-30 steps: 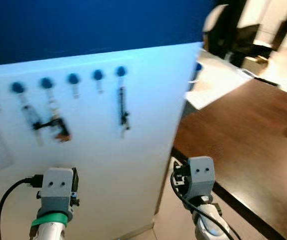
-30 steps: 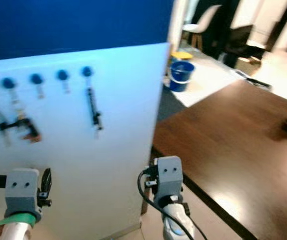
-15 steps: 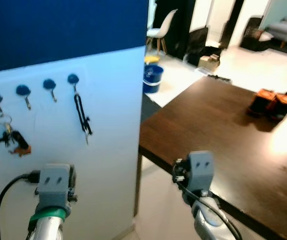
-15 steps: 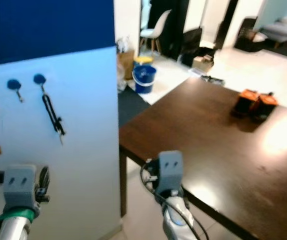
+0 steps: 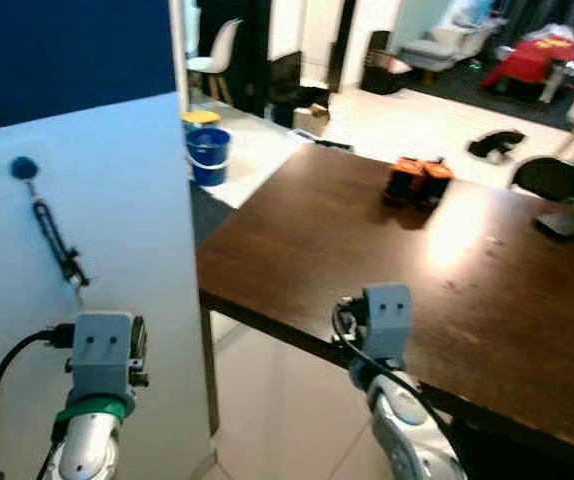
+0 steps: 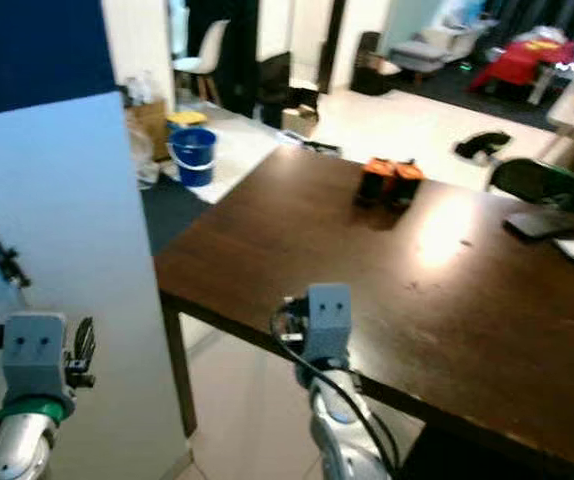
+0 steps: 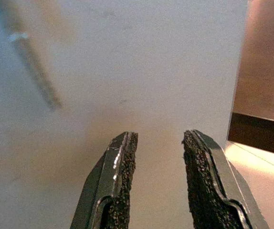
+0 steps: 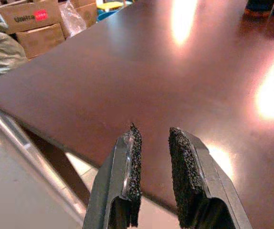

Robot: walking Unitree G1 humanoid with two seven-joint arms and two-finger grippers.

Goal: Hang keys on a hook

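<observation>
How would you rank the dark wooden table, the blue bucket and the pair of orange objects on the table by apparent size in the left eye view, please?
1. Dark wooden table, by far the largest.
2. Blue bucket.
3. Pair of orange objects.

The bucket and the orange pair look close in size, and both are far from the camera, so their order is unsure.

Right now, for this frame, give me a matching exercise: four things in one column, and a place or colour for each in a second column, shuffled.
Things:
1. bucket
2. orange and black objects
3. black strap
4. right claw

Places or colours:
A. hanging from a blue hook on the white board
B. blue, on the floor
C. over the near edge of the brown table
D. on the brown table, far side

Pairs: 1-B, 2-D, 3-A, 4-C
</observation>
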